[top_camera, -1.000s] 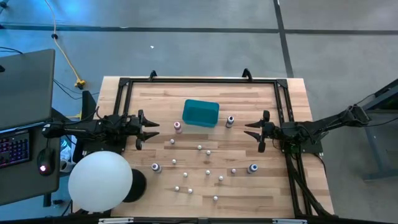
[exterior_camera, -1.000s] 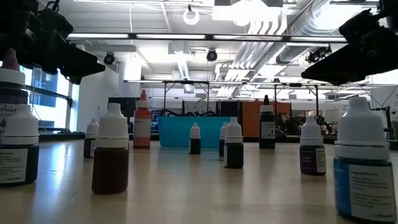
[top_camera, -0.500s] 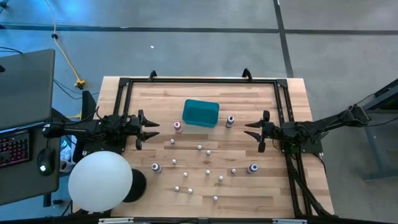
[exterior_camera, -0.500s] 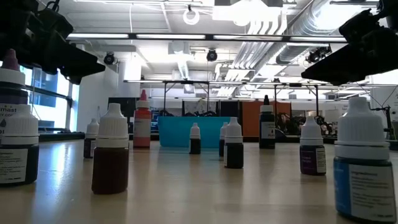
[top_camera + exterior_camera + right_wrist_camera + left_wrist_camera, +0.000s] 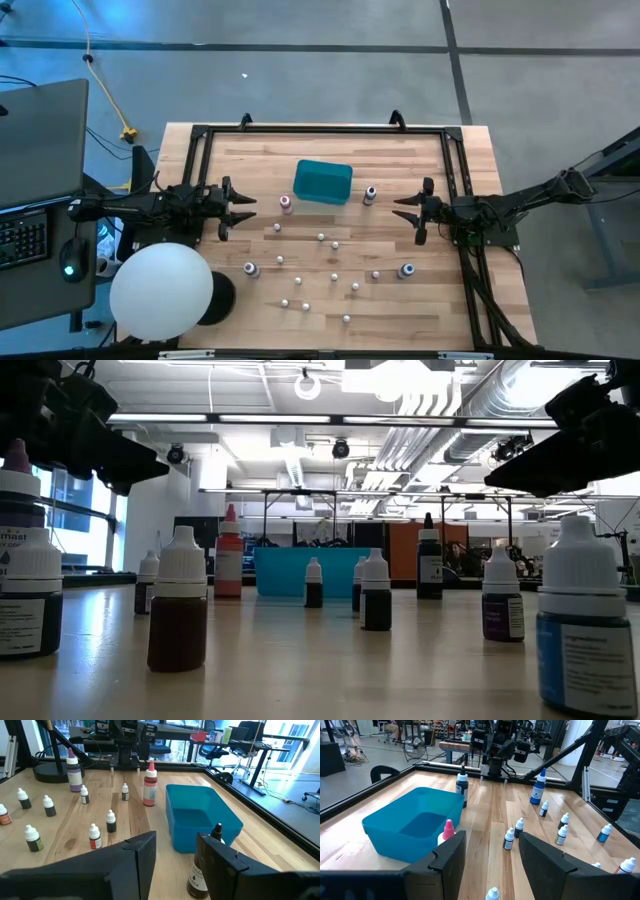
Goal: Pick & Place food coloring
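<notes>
The food coloring bottles (image 5: 322,262) are standing scattered in front of the teal box (image 5: 322,182); both grippers, left (image 5: 243,208) and right (image 5: 405,210), are being held spread and empty beside it; one bottle should be approached squarely, neighbours avoided.

The counter (image 5: 420,300) is pale wood laid in light plank stripes, edged by a black frame (image 5: 320,130). The box (image 5: 322,182) on it is solid teal. The food coloring bottles (image 5: 509,839) have white caps and dark, blue, green or red bodies; one (image 5: 149,784) is pink-red with a red tip, another (image 5: 537,788) bright blue. Both arms are black, as are the left claw (image 5: 246,212) and right claw (image 5: 404,212). The floor (image 5: 300,60) is grey.
</notes>
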`<state>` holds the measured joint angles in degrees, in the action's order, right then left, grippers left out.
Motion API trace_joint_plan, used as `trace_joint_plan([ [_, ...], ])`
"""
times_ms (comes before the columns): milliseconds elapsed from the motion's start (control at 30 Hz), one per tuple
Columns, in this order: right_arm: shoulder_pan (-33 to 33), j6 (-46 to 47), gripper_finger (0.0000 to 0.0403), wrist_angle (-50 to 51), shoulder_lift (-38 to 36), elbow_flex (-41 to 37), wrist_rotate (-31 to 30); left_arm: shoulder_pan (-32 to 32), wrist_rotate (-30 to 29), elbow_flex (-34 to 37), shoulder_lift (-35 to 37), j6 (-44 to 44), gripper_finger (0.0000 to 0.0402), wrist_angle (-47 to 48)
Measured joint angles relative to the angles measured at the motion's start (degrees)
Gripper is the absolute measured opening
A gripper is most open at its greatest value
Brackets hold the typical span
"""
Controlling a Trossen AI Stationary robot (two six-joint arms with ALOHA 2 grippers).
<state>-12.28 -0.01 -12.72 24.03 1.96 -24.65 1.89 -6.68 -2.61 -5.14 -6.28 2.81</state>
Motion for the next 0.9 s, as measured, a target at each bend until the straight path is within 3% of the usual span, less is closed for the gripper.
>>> trace_joint_plan([
  [467, 0.0, -0.1, 0.0134, -1.2, 0.0, 0.0, -1.6, 0.0, 0.0, 0.0, 0.0, 0.0, 0.0182, 0.0],
  [900, 0.0, -21.9, 0.0134, -1.3, 0.0, 0.0, -4.6, 0.0, -0.2, 0.3, 0.0, -0.4, 0.0182, -2.3],
])
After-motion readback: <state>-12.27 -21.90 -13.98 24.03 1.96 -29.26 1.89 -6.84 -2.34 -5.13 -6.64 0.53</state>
